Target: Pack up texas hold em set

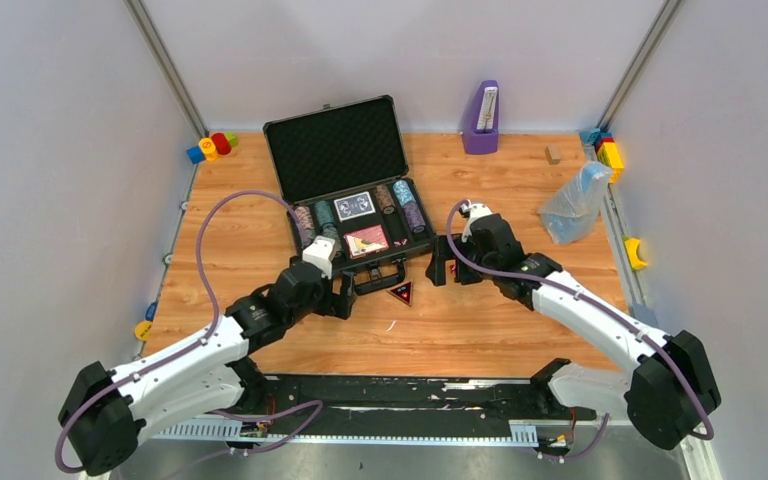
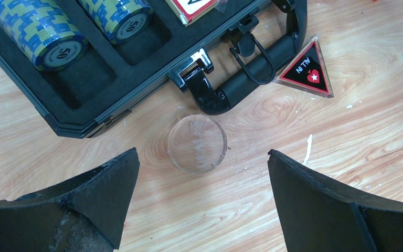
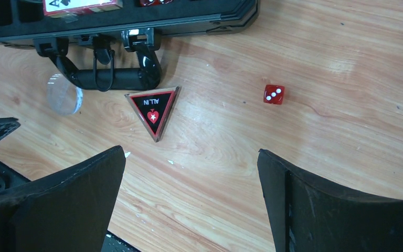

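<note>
Right now the black case lies open on the wooden table, with chip stacks in its foam slots. Both tools gape wide and empty. The left gripper hovers over a clear disc beside the handle, and the right gripper hangs near the triangular button and red die.

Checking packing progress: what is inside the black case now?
Chip stacks and two card decks lie in the case. Anything beneath them is hidden.

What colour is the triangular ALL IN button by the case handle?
The triangular button is black with red border; left wrist view.
</note>
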